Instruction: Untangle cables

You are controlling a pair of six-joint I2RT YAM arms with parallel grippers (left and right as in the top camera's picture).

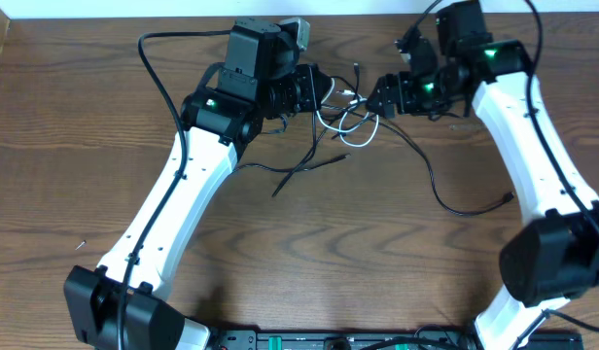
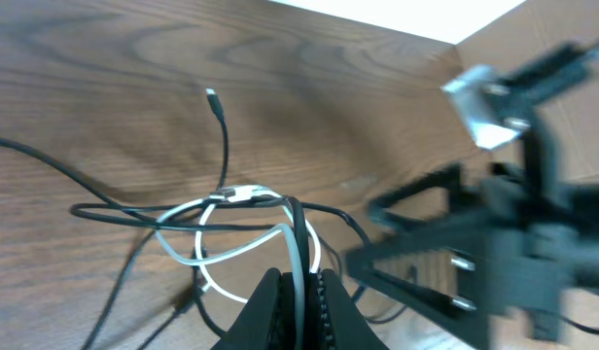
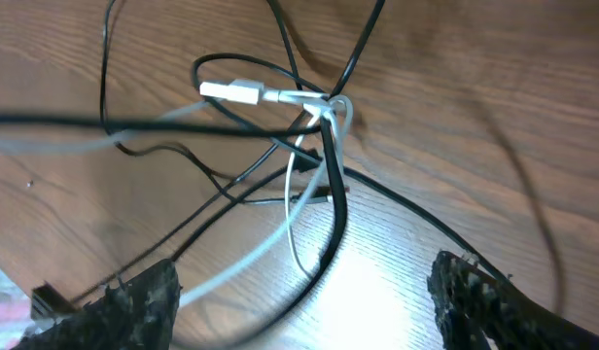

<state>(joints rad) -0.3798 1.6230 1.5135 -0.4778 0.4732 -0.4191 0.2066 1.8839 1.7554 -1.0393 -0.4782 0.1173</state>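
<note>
Wooden table [image 1: 329, 253]: brown grain; its far edge runs close behind both grippers.
Arms: two, white and black, one on each side of the tangle.
White cable [image 2: 299, 258]: one, looped in the middle of the knot near the far edge, with its plug on top.
Black cables [image 3: 334, 199]: at least three loose ends show. The exact count is lost in the knot.
Left gripper [image 2: 299, 297]: fingers pressed together, pinching the white cable, with a black strand alongside.
Right gripper [image 3: 304, 277]: fingers [image 3: 144, 301] spread wide. Strands cross the gap between them, but none is gripped.
Open room: broad bare wood lies in front of the tangle, between the arms. One black tail trails out towards the right arm.
</note>
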